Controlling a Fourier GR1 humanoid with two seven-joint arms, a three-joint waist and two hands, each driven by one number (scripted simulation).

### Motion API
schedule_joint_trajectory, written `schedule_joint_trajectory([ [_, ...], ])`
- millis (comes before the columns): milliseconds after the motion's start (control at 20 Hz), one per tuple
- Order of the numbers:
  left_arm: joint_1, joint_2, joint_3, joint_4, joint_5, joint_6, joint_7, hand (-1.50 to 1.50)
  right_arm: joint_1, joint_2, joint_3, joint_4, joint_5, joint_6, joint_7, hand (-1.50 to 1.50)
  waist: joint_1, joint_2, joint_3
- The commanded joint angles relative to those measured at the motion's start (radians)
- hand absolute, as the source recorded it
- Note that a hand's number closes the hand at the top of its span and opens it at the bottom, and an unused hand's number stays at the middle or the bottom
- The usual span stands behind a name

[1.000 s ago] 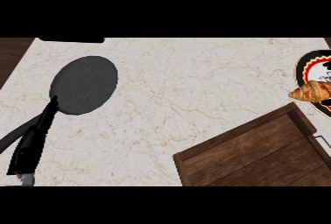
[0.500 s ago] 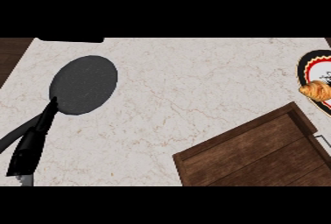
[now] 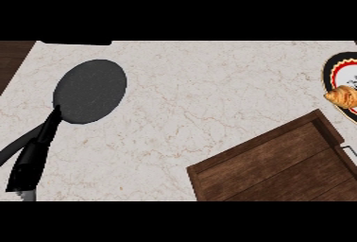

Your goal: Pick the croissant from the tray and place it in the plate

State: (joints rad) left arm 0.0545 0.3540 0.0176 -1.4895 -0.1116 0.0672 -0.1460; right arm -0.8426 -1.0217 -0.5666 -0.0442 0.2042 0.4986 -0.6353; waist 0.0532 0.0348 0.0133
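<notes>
A golden croissant (image 3: pixel 342 96) lies on a round plate (image 3: pixel 333 68) with a black, white and red patterned rim, cut off by the right edge of the head view. The brown wooden tray (image 3: pixel 279 165) sits at the lower right, slanted, with nothing on the part that shows. Its far corner reaches close to the plate. Neither hand appears anywhere in the view.
A dark grey frying pan (image 3: pixel 90 90) rests on the marble counter at the left, its black handle (image 3: pixel 31 160) running down toward the lower left corner. A strip of wood (image 3: pixel 10 59) shows at the upper left corner.
The croissant has shifted slightly toward the right edge on the plate. The pan and tray have stayed where they were.
</notes>
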Motion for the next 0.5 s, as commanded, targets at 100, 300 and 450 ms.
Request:
schedule_joint_trajectory([
  [100,0.022,-0.005,0.004,-0.010,0.001,0.006,-0.009,0.00,0.080,-0.053,-0.035,-0.034,-0.037,0.115,-0.088,-1.50,0.000,0.002,0.005],
  [300,-0.010,-0.008,-0.005,-0.010,0.004,-0.005,0.014,0.00,0.107,-0.054,-0.030,-0.065,-0.034,0.115,-0.092,-1.50,-0.004,0.005,0.007],
  [450,0.002,-0.007,0.015,0.002,0.012,0.001,-0.001,0.00,0.121,-0.093,-0.045,-0.071,-0.050,0.159,-0.070,-1.50,-0.007,0.001,0.005],
])
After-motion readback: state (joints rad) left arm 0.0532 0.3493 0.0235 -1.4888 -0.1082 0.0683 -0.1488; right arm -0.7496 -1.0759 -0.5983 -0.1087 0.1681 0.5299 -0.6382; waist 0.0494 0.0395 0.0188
